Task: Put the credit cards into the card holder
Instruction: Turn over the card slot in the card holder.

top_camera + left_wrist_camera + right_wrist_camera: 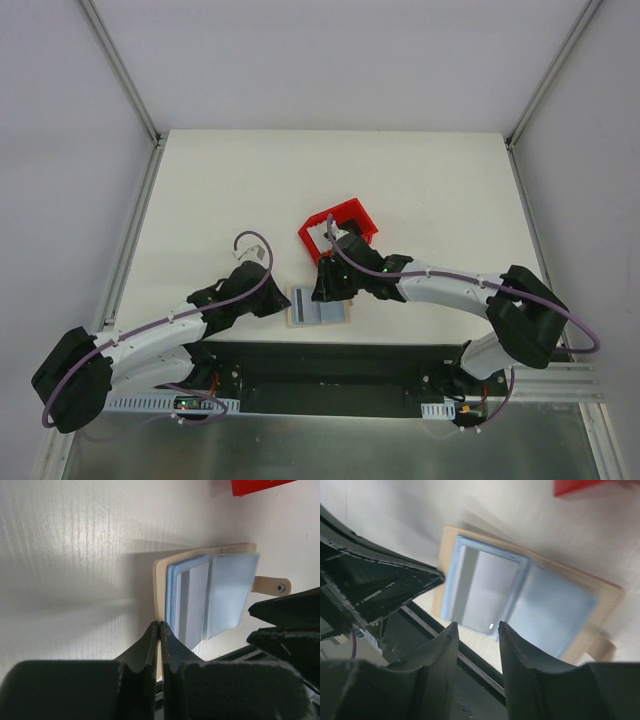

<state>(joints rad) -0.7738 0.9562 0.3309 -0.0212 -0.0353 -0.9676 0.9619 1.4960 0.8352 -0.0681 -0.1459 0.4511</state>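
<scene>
Matt tan, leather-like skin on the card holder point(210, 597), smooth along the edge. Inside, pale blue sleeves point(552, 607) of clear-ish plastic, smooth with a dull sheen. Smooth whitish plastic, possibly satin, for the credit card point(487, 592) under its sleeve; blurred here. White matt surface point(75, 555), finely ribbed. Glossy red plastic on the bin point(255, 485). Matt black, faintly rough plastic on the left tool point(159, 627) and right tool point(477, 626).

A red plastic open-topped bin point(365, 215) sits near the middle of the white matte tabletop point(420, 180). A black flat mounting plate point(330, 365) lines its near edge. Silver aluminium frame rails point(120, 70) flank it.
</scene>
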